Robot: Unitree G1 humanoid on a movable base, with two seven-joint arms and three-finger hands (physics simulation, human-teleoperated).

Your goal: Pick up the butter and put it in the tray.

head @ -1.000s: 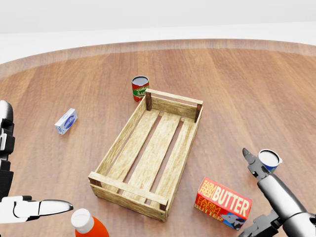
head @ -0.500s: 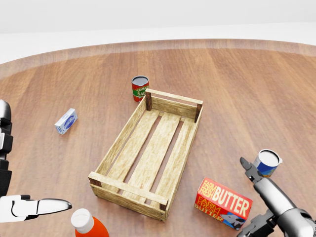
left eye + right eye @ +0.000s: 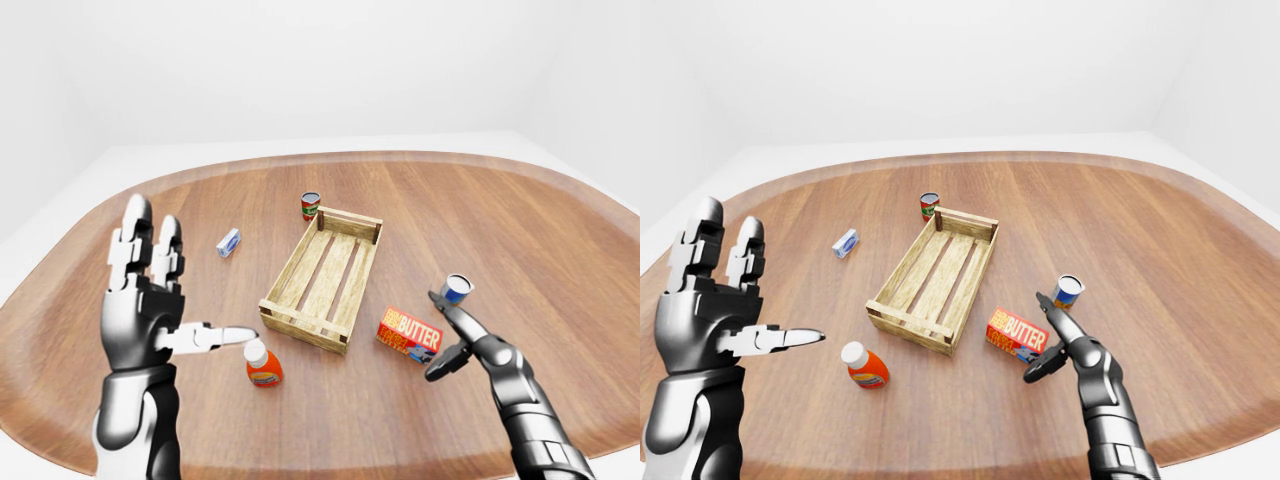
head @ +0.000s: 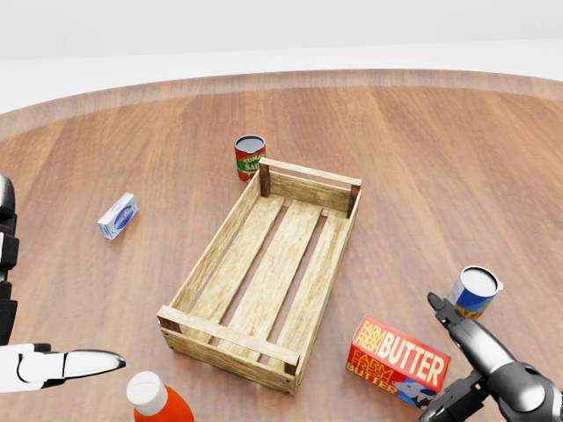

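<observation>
Left-eye view, scanned left to right. Left hand (image 3: 150, 300) raised at far left, fingers spread, one finger pointing toward centre, holding nothing. Orange bottle with white cap (image 3: 262, 364) standing just right of that pointing finger, near the bottom edge of the table (image 3: 560, 260). Small blue-and-white carton (image 3: 229, 242) lying further up, well apart from the rest. Red-and-green can (image 3: 311, 205) upright just beside the upper-left corner of the wooden tray (image 3: 270, 300). Tray empty, long axis running diagonally.

Butter (image 4: 400, 360) lying flat on the table just beside the tray's lower-right corner, label up, not in the tray. Blue-and-white cup (image 4: 476, 291) upright to the right of the butter, near but apart.

Right hand (image 4: 453, 360) low at the butter's right end, fingers open: one stretched along the upper right side between butter and cup, another dark one at the lower right corner, touching or nearly so; contact not resolvable. No grip closed.

Step judged: reach and pre-grasp, pick-up not yet done. Next move calls for: close fingers across the box's short end, avoid knocking the cup, lift clear of the tray wall, carry left, lower between the slats' walls.
</observation>
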